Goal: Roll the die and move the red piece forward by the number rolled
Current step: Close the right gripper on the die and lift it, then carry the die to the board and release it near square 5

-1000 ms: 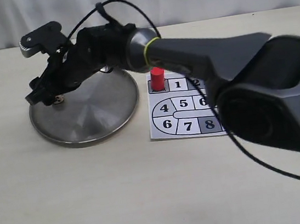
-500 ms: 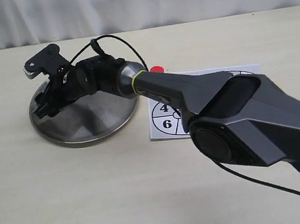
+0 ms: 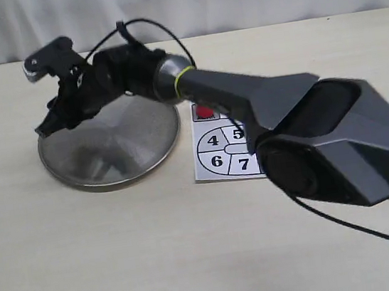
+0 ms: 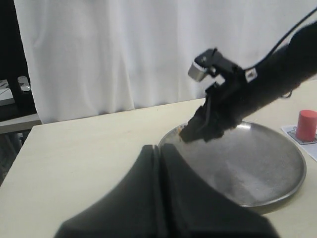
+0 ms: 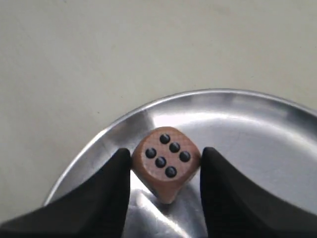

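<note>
Between my right fingers (image 5: pixel 111 193) sits the die (image 5: pixel 167 163), clamped on both sides, its six-pip face toward my wrist camera, over the steel dish (image 5: pixel 257 124) near its rim. The red piece (image 4: pixel 306 125) stands on the board (image 3: pixel 218 160) beside the dish, on the table (image 3: pixel 88 260). My left fingers (image 4: pixel 143 198) are clenched on nothing.

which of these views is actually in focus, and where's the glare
Right wrist view: the die is sharp with crisp pips, and bright glare streaks cross the steel plate. Left wrist view: the left claw, up close, is a dark out-of-focus mass. Exterior view: the right arm looms large and slightly soft.
</note>
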Robot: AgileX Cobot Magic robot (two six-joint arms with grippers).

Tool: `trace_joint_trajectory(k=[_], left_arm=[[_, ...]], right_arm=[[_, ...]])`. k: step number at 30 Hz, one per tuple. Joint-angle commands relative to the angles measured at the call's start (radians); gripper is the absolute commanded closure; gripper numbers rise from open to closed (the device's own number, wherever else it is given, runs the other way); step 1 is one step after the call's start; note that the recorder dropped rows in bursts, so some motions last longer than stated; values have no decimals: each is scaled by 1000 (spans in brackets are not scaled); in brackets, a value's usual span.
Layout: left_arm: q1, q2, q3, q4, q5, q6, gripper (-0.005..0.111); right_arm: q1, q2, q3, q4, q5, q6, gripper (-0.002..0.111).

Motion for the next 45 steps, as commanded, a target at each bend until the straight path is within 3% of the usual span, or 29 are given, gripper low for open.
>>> trace_joint_trajectory(k=[1, 5, 8, 11, 14, 18, 24, 26, 32, 36, 45], left_arm=[[-2, -1, 2, 0, -9, -1, 107], [-2, -1, 2, 0, -9, -1, 107], [-2, -1, 2, 0, -9, -1, 107], [-2, -1, 2, 0, -9, -1, 107], [-2, -1, 2, 0, -9, -1, 107], [-2, -1, 2, 0, -9, -1, 107], [-2, -1, 2, 0, -9, -1, 107], [-2, -1, 2, 0, -9, -1, 107], [-2, -1, 2, 0, -9, -1, 107], [-2, -1, 2, 0, -9, -1, 107], [-2, -1, 2, 0, -9, -1, 107]], right_arm=[[-60, -224, -5, -9, 226, 3, 104], [-159, -426, 39, -5, 448, -3, 104], [-234, -535, 214, -3, 443, -3, 104], [-299, -617, 546, 3, 235, -8, 104], [-386, -650, 917, 33, -101, -10, 104], [-485, -650, 1112, 138, -248, -14, 104], [-484, -650, 1149, 127, -244, -23, 103], [-479, -650, 1151, 112, -244, -19, 96], [-475, -650, 1151, 112, -256, -34, 48], [-475, -650, 1151, 116, -303, -17, 27], [-475, -678, 1151, 116, -291, -26, 24]])
